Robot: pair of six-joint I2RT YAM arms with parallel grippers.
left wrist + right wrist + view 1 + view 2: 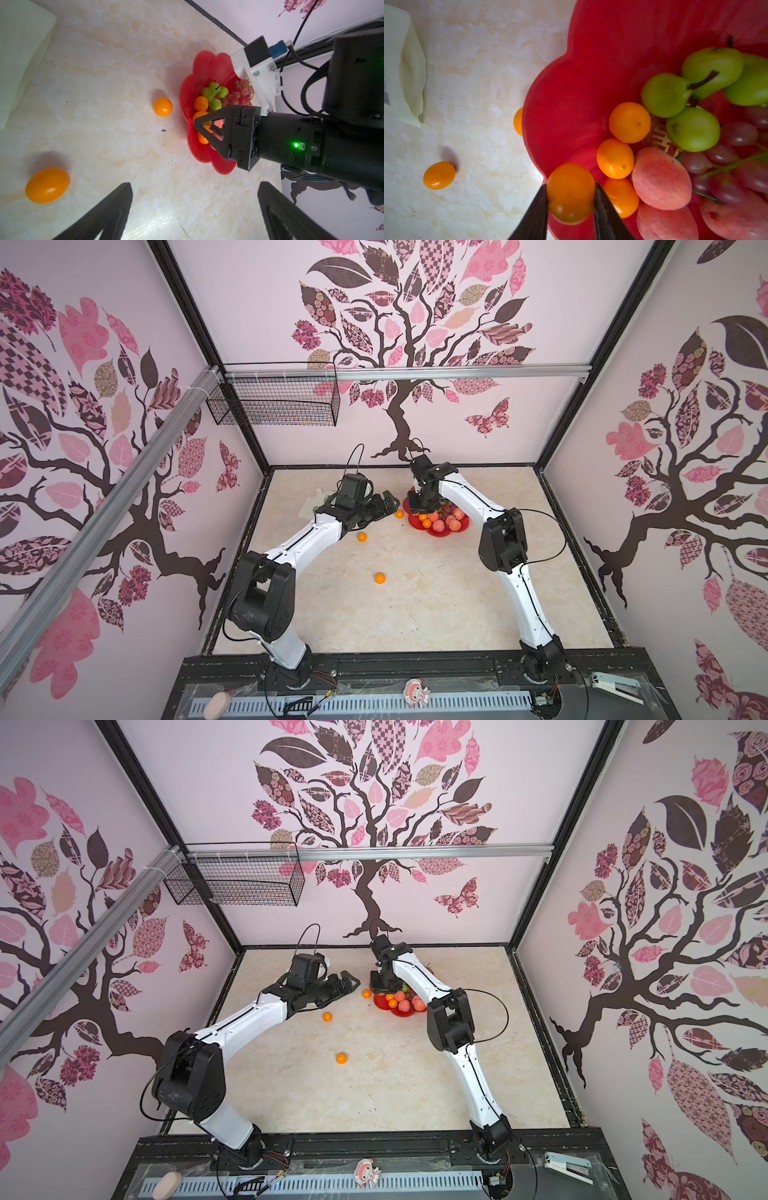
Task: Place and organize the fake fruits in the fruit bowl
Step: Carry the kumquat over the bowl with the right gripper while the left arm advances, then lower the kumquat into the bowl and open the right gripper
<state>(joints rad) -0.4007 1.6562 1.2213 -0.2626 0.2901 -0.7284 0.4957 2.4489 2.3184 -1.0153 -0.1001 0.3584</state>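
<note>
The red scalloped fruit bowl (pixel 415 523) (pixel 380 1003) (pixel 204 66) (pixel 581 83) stands at the back of the table. It holds green pears (pixel 664 95), pink peaches (pixel 660 178), a grape bunch (pixel 737 135) and orange balls (pixel 629 122). My right gripper (pixel 570 185) (pixel 417 510) is shut on an orange ball (pixel 571 193) just above the bowl's left rim. My left gripper (pixel 194 185) (pixel 388 502) hovers open and empty left of the bowl. Three orange balls lie on the table: one (pixel 399 514) beside the bowl, one (pixel 362 536) under the left arm, one (pixel 380 578) nearer the front.
A white pouch (pixel 311 506) (pixel 404 72) lies at the back left, partly hidden behind my left arm. A black wire basket (pixel 274 402) hangs on the rail at the back left wall. Walls close in the table on three sides.
</note>
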